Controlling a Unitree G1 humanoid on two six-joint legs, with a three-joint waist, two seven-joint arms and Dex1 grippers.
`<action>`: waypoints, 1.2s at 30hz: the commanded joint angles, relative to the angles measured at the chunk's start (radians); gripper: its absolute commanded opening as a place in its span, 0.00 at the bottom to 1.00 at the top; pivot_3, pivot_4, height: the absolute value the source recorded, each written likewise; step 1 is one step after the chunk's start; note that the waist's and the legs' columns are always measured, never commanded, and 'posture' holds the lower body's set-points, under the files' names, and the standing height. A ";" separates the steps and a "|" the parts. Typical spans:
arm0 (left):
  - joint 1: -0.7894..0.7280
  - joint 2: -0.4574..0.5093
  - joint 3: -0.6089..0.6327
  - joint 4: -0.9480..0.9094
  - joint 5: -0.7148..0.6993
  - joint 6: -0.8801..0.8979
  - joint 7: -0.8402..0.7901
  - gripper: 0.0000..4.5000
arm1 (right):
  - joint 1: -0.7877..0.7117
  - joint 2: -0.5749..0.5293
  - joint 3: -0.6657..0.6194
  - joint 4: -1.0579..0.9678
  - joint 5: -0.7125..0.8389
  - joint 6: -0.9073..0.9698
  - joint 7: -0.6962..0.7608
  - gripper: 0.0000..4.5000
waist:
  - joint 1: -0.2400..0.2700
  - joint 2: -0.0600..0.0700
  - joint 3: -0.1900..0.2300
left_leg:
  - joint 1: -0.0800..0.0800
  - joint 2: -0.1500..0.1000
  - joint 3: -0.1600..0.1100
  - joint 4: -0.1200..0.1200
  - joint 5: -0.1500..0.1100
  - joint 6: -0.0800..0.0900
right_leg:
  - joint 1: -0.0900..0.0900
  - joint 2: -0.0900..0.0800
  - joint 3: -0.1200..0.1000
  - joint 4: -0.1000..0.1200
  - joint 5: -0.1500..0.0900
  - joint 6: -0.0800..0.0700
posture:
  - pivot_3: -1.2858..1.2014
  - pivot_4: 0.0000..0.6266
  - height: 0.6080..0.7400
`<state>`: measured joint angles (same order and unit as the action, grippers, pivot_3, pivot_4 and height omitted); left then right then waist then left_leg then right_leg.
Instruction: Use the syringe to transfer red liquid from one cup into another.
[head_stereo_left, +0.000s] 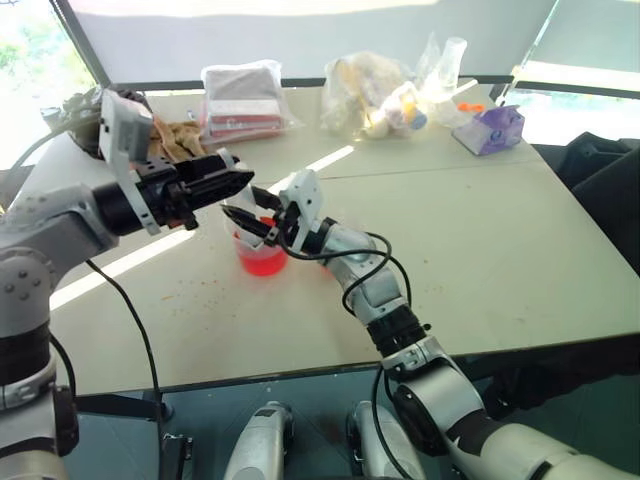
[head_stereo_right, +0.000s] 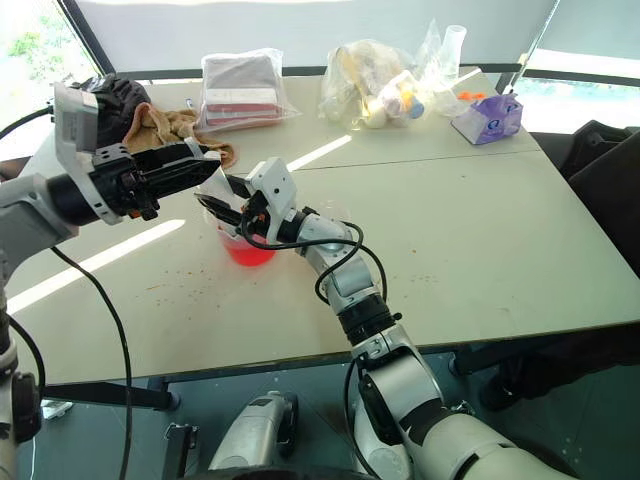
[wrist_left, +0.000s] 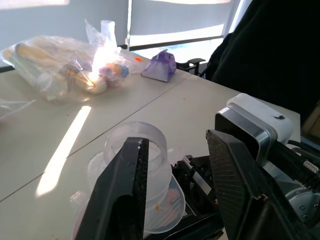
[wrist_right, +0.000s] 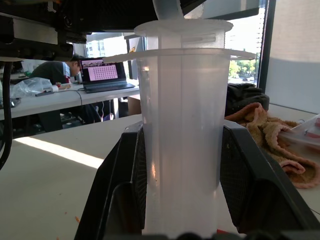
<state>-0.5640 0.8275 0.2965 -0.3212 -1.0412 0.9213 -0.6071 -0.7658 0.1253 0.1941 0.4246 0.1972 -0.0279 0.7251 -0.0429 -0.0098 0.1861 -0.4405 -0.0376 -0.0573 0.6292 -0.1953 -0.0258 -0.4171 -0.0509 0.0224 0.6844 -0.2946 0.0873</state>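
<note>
Right gripper (wrist_right: 181, 200) fingers clamp the upright syringe (wrist_right: 181, 145) barrel above the cup (head_stereo_left: 262, 255), while left gripper (wrist_left: 175, 185) fingers, half-spread, flank its plunger top.

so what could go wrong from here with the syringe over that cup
1. The right gripper clamps the syringe barrel upright over the cup holding red liquid. If the left gripper, fingers on either side of the plunger top, pulls off-axis, the barrel could slip or tilt.
2. The cup sits directly under both grippers, so a downward push might tip it and spill onto the table.
</note>
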 joint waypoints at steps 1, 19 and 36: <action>-0.009 -0.007 -0.009 -0.017 0.003 -0.005 -0.013 0.19 | -0.009 0.009 0.011 -0.047 0.003 -0.005 0.004 0.32 | 0.000 0.000 0.000 | 0.000 0.000 0.000 0.000 0.000 0.000 | 0.000 0.000 0.000 0.000 0.000 0.000 | 0.52 0.24 0.97; -0.085 -0.018 0.019 -0.018 -0.026 0.026 0.017 0.00 | 0.008 0.012 0.030 -0.032 -0.009 -0.006 0.032 0.32 | 0.000 0.000 0.000 | 0.000 0.000 0.000 0.000 0.000 0.000 | 0.000 0.000 0.000 0.000 0.000 0.000 | 0.52 0.24 0.97; -0.152 -0.017 0.026 0.009 -0.009 0.023 0.010 0.00 | 0.027 0.005 0.053 -0.047 -0.008 0.048 0.057 0.32 | 0.001 0.000 0.000 | 0.000 0.000 -0.001 0.000 0.000 0.000 | 0.000 0.000 0.000 0.000 0.000 0.000 | 0.52 0.24 0.97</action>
<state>-0.6439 0.8040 0.2880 -0.2837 -1.0360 0.9803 -0.5947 -0.7528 0.1193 0.1841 0.3919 0.2018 0.0012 0.7408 -0.0423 -0.0098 0.1861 -0.4404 -0.0375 -0.0578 0.6293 -0.1952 -0.0259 -0.4167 -0.0506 0.0223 0.6844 -0.2946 0.0873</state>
